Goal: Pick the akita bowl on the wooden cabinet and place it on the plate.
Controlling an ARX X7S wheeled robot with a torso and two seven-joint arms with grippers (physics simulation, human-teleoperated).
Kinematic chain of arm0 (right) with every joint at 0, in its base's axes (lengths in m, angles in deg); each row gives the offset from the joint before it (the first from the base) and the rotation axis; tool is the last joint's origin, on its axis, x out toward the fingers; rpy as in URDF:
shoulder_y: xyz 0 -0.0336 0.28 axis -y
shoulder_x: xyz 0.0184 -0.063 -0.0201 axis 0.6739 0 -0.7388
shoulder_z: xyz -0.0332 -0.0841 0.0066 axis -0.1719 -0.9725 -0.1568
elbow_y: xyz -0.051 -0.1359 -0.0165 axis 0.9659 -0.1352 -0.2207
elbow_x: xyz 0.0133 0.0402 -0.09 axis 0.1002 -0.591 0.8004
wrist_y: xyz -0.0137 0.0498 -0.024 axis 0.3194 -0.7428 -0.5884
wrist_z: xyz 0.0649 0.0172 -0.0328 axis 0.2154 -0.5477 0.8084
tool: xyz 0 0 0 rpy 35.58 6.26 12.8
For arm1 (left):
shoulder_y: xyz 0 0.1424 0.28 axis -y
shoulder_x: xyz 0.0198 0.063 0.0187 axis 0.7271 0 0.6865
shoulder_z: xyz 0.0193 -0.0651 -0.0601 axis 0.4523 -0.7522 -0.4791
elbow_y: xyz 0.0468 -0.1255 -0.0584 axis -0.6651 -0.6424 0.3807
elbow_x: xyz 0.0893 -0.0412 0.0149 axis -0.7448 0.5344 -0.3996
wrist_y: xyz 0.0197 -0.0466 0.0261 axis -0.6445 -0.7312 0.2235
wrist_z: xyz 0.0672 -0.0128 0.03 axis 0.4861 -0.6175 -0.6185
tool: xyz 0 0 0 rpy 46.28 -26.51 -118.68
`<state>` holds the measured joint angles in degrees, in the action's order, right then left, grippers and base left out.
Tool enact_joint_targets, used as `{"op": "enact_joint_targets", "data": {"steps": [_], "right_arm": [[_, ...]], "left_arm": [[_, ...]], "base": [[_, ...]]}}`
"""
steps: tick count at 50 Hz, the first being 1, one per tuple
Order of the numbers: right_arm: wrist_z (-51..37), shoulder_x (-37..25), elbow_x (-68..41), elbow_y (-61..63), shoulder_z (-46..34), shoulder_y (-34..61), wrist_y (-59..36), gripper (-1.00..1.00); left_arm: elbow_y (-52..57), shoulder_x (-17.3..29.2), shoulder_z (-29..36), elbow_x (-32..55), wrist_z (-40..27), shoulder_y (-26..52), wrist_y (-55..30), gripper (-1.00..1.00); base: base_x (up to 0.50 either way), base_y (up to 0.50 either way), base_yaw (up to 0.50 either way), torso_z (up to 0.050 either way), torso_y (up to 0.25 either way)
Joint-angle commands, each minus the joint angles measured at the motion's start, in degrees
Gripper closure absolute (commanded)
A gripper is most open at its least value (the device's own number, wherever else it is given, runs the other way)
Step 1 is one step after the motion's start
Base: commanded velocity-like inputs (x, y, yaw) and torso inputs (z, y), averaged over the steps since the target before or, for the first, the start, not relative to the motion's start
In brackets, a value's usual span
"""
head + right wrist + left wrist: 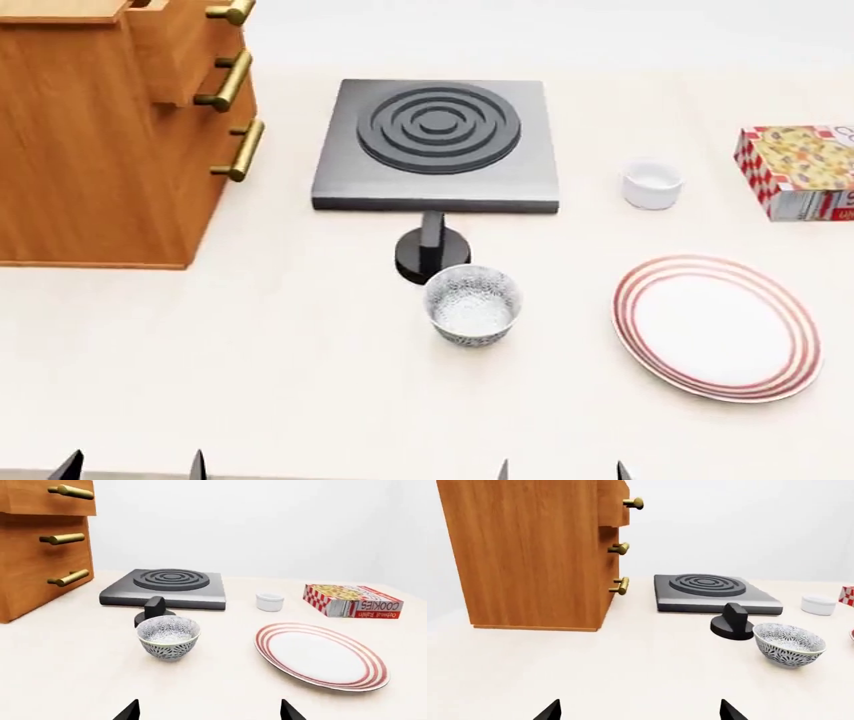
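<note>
Tabletop scene seen from above and from both wrists. At far left, wooden cabinet (pixel 80 150), tall, with brass handles facing the stove plate (pixel 434 145). Only a sliver of the cabinet's top inside the head view; no akita bowl visible there or in either wrist view, so its exact spot on top cannot be told. Patterned bowl (pixel 471 303) upright on the table, just in front of a black knob (pixel 431 255), between cabinet and plate; cannot tell whether this counts as the task's bowl. Plate (pixel 717 327), white with red rings, bare, at right, well apart from the cabinet. Left gripper (pixel 131 466) low at the near edge, fingers spread wide, holding nothing, roughly in line with the cabinet's front. Right gripper (pixel 563 470) likewise spread and empty, between patterned bowl and plate. Judged from this: target up and to the left of both sets of fingers, left arm nearer to the cabinet, right arm nearer to the plate.
</note>
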<state>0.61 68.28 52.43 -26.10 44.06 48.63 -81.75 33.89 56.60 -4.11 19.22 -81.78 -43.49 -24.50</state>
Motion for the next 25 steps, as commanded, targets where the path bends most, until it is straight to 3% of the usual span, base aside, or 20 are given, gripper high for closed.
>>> {"op": "enact_joint_targets", "data": {"steps": [1,23,25], "right_arm": [[-0.41,-0.43,-0.26,-0.16,-0.58,0.07,0.33,-1.0],[-1.07,-0.96,-1.45,-0.02,-1.04,-0.05,0.88,-1.0],[0.03,-0.65,-4.02,-0.17,-0.23,-0.31,2.71,-1.0]], "left_arm": [[-0.22,0.42,0.62,0.08,-0.63,0.07,0.32,-1.0],[-0.54,1.07,1.31,0.97,-1.49,0.22,0.77,-1.0],[-0.56,1.13,1.37,1.05,-1.56,0.28,0.74,-1.0]], "base": [[0.0,0.5,0.0,0.0,0.0],[0.0,0.5,0.0,0.0,0.0],[0.0,0.09,0.0,0.0,0.0]]}}
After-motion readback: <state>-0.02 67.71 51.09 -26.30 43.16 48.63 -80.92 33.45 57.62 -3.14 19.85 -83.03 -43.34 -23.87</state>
